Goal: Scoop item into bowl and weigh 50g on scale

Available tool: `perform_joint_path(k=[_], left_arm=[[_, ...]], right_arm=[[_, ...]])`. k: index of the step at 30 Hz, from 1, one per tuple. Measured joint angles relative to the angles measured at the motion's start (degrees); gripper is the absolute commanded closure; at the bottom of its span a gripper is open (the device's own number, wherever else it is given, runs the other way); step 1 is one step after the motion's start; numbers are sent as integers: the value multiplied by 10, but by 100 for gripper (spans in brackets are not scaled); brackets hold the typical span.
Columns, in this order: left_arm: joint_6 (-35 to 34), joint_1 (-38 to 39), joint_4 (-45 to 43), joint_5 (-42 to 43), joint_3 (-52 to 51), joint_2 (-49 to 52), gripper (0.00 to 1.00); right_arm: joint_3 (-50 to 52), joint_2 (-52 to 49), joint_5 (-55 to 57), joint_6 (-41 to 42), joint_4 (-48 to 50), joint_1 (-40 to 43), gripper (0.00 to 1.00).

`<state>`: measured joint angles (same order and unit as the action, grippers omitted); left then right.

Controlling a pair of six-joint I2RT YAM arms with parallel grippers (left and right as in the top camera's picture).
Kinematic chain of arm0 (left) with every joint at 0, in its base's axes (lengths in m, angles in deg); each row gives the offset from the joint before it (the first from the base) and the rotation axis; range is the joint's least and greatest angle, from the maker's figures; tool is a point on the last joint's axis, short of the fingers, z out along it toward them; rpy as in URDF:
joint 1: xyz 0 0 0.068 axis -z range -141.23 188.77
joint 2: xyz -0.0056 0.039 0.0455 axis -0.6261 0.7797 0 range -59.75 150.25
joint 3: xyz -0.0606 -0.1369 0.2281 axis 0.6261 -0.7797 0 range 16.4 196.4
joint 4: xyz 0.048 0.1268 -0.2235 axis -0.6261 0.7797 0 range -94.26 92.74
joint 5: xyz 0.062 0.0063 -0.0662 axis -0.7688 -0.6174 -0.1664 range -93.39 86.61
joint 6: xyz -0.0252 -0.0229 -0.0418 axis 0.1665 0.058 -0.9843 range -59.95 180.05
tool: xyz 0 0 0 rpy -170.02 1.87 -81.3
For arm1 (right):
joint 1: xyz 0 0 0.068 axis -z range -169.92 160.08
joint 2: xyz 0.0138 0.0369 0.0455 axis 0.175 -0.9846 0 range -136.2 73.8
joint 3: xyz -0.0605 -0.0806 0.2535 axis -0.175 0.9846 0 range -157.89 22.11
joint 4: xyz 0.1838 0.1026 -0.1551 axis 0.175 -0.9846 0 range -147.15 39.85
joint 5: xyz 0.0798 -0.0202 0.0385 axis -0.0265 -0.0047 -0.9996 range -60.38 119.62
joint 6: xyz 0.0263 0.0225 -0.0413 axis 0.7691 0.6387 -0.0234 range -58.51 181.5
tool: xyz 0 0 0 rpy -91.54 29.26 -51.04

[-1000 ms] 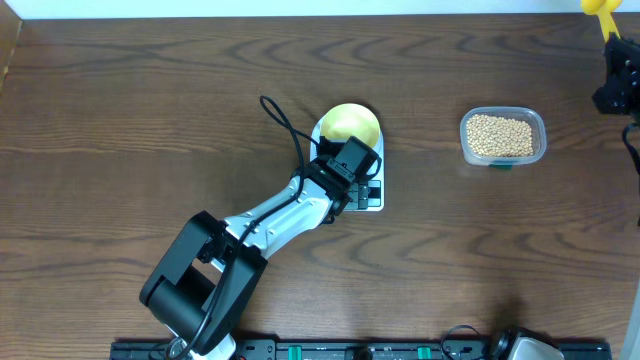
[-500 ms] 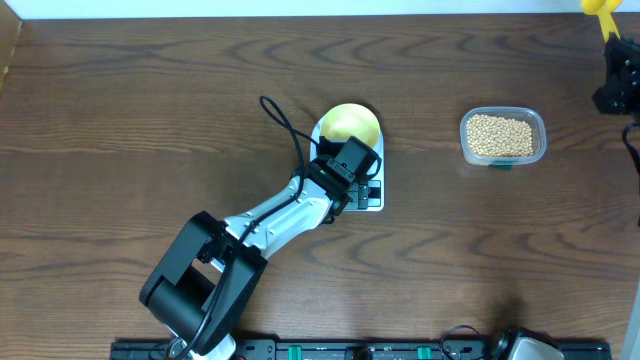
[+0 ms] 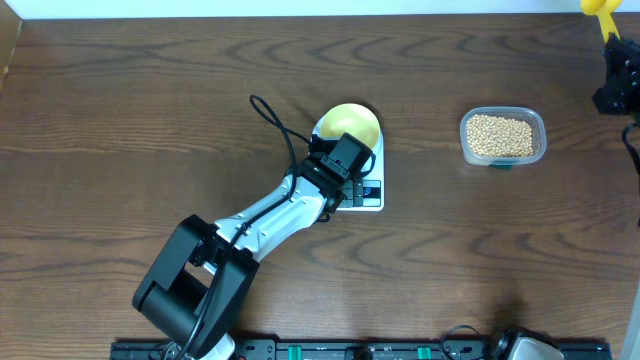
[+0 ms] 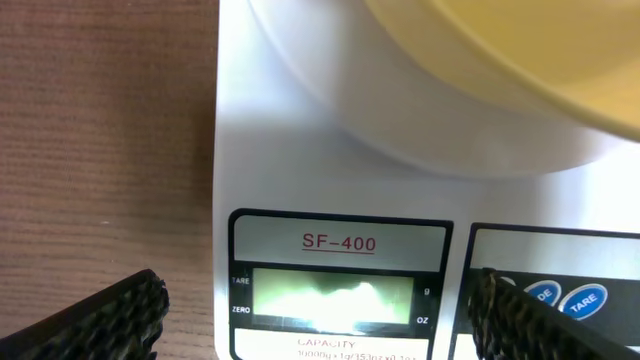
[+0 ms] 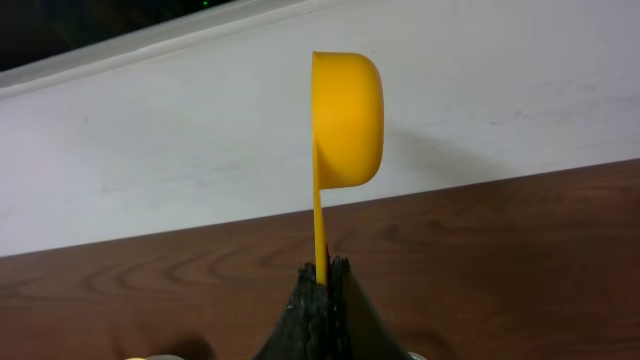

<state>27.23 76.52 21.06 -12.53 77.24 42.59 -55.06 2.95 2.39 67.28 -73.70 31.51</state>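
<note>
The pale-yellow bowl [image 3: 352, 122] stands on the white scale [image 3: 373, 200] at mid-table, and no beans show in it. My left gripper [image 3: 343, 163] is open and hovers low over the scale's front. In the left wrist view its fingers [image 4: 320, 305] straddle the lit display of the scale [image 4: 300, 150], with the bowl [image 4: 500, 50] just beyond. The tan beans [image 3: 500, 134] fill a clear tub [image 3: 541, 124] to the right. My right gripper [image 3: 618, 78] is at the far right edge, shut on the handle of a yellow scoop [image 5: 347, 115] that points upward; its fingers [image 5: 322, 280] pinch the thin handle.
The left arm's black cable [image 3: 272, 115] loops left of the bowl. A white wall [image 5: 150, 150] runs along the table's far edge. A black rail [image 3: 330, 350] lies along the near edge.
My left gripper and forearm have shifted slightly left, uncovering more of the scale's front panel. The right arm and scoop have not moved.
</note>
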Motion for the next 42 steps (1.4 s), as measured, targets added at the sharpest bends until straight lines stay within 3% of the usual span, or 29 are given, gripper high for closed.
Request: perform_joint_path(k=[42], left_arm=[[0, 0, -5, 31, 0, 19, 2]], right_arm=[[0, 0, 0, 0, -10, 0, 99]])
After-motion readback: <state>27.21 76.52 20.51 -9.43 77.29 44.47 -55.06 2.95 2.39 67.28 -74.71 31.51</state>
